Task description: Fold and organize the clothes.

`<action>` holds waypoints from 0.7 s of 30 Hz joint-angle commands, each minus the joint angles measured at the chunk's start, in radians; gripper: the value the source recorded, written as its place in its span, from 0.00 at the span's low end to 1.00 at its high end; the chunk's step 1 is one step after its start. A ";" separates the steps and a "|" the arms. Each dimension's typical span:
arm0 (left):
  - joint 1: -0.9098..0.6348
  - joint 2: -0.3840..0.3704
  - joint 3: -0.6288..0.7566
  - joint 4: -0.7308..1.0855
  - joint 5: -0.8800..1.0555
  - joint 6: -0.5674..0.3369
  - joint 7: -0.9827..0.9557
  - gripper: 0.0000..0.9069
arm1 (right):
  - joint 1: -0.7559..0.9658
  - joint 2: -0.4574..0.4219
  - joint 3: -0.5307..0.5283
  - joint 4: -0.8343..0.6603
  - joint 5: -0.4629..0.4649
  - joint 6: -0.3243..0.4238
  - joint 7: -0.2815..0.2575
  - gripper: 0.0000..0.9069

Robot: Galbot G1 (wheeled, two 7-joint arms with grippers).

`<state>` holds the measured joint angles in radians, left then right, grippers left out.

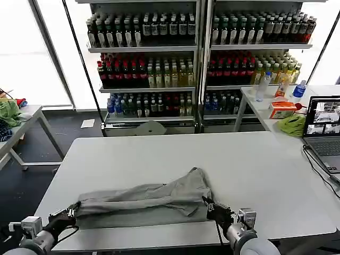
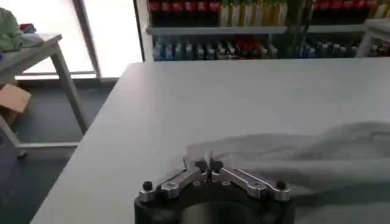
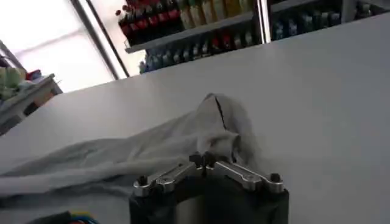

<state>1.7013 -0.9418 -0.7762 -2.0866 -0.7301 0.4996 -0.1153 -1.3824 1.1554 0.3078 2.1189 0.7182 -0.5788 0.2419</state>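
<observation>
Shirt point(image 1: 146, 201) stretched between left pincer point(image 1: 73, 209) and right pincer point(image 1: 209, 206), both opening at its ends.

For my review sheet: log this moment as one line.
left gripper: opening at grey shirt | right gripper: opening at grey shirt | grey shirt: stretched along near table edge

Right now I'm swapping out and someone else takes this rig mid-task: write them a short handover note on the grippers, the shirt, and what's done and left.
Left gripper: opening at the light grey shirt at its left end, near the front edge of the white table.
Right gripper: opening at the shirt's right end, also near the front edge.
Shirt: stretched in a long band between the two grippers, lying on the table, bunched higher toward the right.
Done: shirt gathered lengthwise.
Left: finish the fold, set it tidy.
</observation>
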 commanded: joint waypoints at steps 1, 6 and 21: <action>0.058 -0.088 0.056 -0.018 0.057 -0.026 -0.007 1.00 | 0.035 0.004 0.005 -0.036 -0.017 0.000 -0.008 1.00; 0.048 -0.107 0.056 -0.020 0.065 -0.028 -0.013 1.00 | 0.075 0.003 0.014 -0.058 -0.016 -0.001 -0.018 1.00; 0.008 -0.064 -0.108 -0.098 -0.008 -0.028 -0.038 1.00 | 0.032 -0.084 0.225 0.067 -0.054 0.108 -0.137 1.00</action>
<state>1.7250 -1.0071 -0.8068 -2.1520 -0.7014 0.4780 -0.1457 -1.3492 1.1082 0.4206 2.1325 0.7002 -0.5548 0.1594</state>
